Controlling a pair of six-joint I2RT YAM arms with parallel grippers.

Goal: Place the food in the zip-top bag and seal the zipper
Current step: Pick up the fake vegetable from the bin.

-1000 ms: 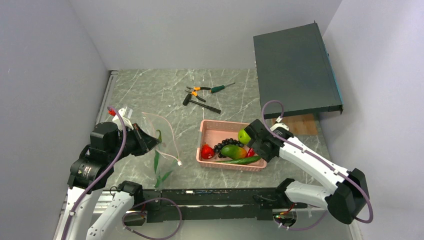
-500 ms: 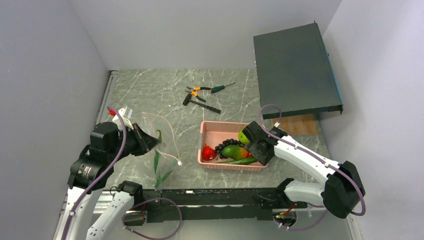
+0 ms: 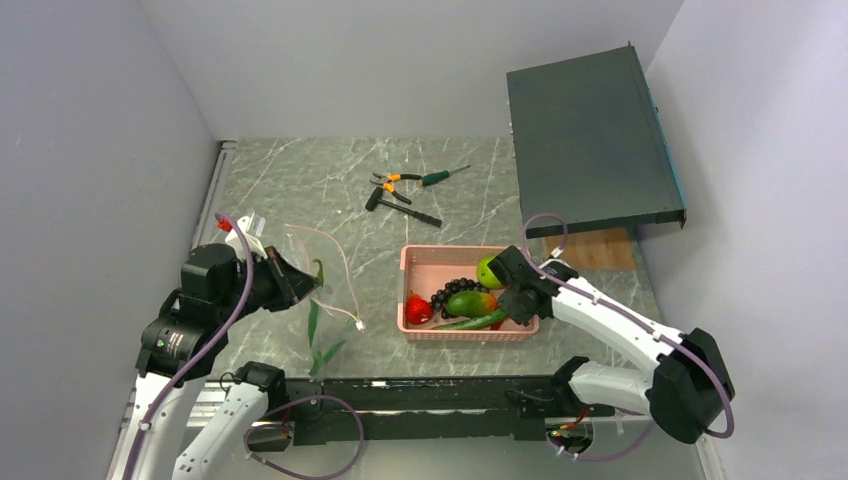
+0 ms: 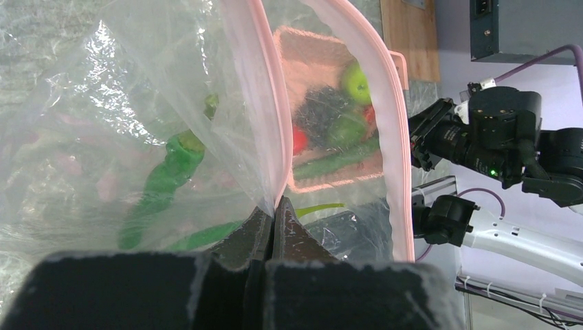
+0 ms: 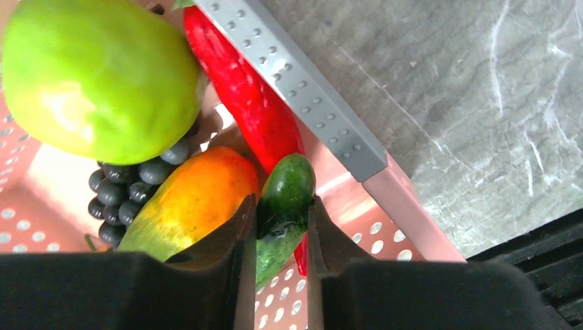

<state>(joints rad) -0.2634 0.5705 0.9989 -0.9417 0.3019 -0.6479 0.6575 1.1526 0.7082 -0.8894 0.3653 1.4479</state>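
Note:
My left gripper is shut on the pale pink zipper of the clear zip-top bag and holds its mouth open. Long green peppers lie inside the bag. My right gripper is down in the pink basket, shut on the end of a cucumber. Around it in the right wrist view lie the green apple, the mango, the grape bunch and a red chilli. A small red fruit sits at the basket's left end.
Pliers, a screwdriver and a hammer lie at the back of the marble table. A dark flat box on a wooden block stands at the back right. A grey studded strip crosses the basket rim next to my right gripper.
My right gripper has moved lower into the basket and settled over the cucumber's end. The left arm and bag have not moved.

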